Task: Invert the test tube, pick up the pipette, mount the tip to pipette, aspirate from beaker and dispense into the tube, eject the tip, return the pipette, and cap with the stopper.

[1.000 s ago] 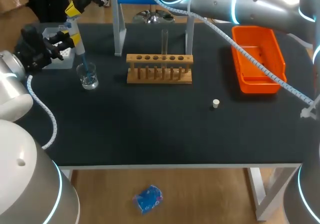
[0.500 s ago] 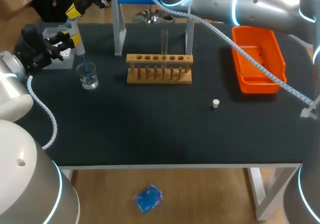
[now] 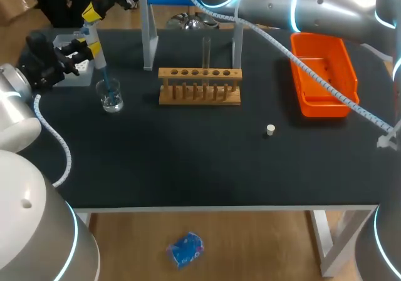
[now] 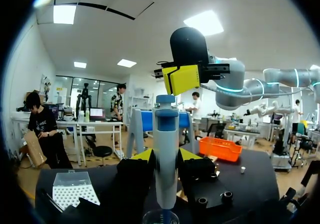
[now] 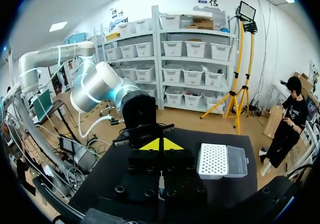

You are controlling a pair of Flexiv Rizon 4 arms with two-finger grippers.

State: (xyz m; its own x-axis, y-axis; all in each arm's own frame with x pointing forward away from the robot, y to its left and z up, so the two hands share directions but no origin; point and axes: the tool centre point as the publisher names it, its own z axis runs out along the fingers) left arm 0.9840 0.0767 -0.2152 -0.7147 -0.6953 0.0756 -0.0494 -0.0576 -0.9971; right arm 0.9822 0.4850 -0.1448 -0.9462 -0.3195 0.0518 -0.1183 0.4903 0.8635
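My left gripper (image 3: 84, 48) is shut on the white pipette (image 3: 94, 46) and holds it upright at the table's far left. The pipette's blue tip (image 3: 106, 86) dips into the glass beaker (image 3: 111, 99). In the left wrist view the pipette (image 4: 166, 134) stands between my left gripper's (image 4: 166, 156) fingers, above the beaker's rim (image 4: 161, 217). My right gripper (image 3: 93, 10) reaches across from the right and is shut, its yellow tips (image 4: 182, 78) just over the pipette's blue top. A clear test tube (image 3: 206, 52) stands in the wooden rack (image 3: 199, 87). The small white stopper (image 3: 270, 129) lies on the mat.
A white tip box (image 3: 66, 43) sits behind my left gripper at the far left edge. An orange bin (image 3: 322, 74) stands at the far right. A grey stand (image 3: 149, 37) rises behind the rack.
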